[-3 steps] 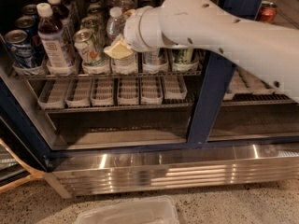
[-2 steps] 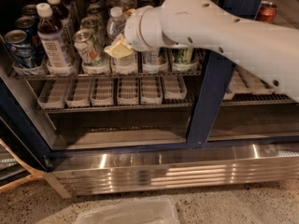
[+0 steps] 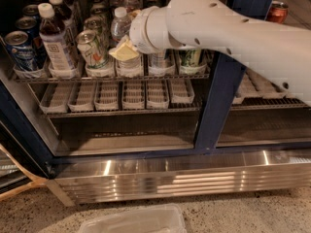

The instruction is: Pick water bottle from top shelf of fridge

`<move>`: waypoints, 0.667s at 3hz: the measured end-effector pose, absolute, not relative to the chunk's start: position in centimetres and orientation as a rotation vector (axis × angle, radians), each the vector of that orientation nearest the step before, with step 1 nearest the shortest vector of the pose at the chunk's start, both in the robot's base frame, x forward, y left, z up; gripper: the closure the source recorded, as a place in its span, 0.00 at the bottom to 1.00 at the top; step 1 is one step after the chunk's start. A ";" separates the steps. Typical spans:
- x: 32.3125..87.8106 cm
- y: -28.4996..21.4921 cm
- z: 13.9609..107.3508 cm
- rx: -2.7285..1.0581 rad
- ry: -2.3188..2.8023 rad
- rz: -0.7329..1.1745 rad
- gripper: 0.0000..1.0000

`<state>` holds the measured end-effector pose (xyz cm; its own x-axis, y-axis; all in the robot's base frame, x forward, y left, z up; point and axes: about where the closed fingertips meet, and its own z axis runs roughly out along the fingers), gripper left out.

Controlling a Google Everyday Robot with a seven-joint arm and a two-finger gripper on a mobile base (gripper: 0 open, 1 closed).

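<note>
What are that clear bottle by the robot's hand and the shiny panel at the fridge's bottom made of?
The water bottle looks like thin clear plastic: see-through ribbed walls, white cap. The base panel of the fridge looks like brushed stainless steel: silvery ribs, streaked glints. The gripper, right in front of the bottle, seems pale matte plastic or rubber; I cannot tell which.

This looks like a shop or a canteen corner, not a home kitchen. In front of me is a large commercial drinks cooler [image 3: 214, 106] with a dark blue frame and a ribbed stainless-steel base panel [image 3: 184, 176]. Its top shelf [image 3: 160, 75], a wire rack with clear lane trays, carries soda cans [image 3: 92, 50] and bottles in rows. The lower rack [image 3: 116, 111] has the same trays. The floor [image 3: 243, 212] is speckled stone. The gripper [image 3: 124, 52] is at the top shelf, in front of the water bottle [image 3: 119, 28].
</note>
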<state>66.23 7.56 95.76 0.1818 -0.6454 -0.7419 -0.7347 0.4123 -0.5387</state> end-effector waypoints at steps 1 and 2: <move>66.2 7.6 96.1 -1.281 1.513 0.097 0.55; 66.2 7.6 96.4 -1.282 1.513 0.097 0.79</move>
<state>66.22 7.57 96.40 0.1816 -0.6455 -0.7419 -0.7350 0.4121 -0.5384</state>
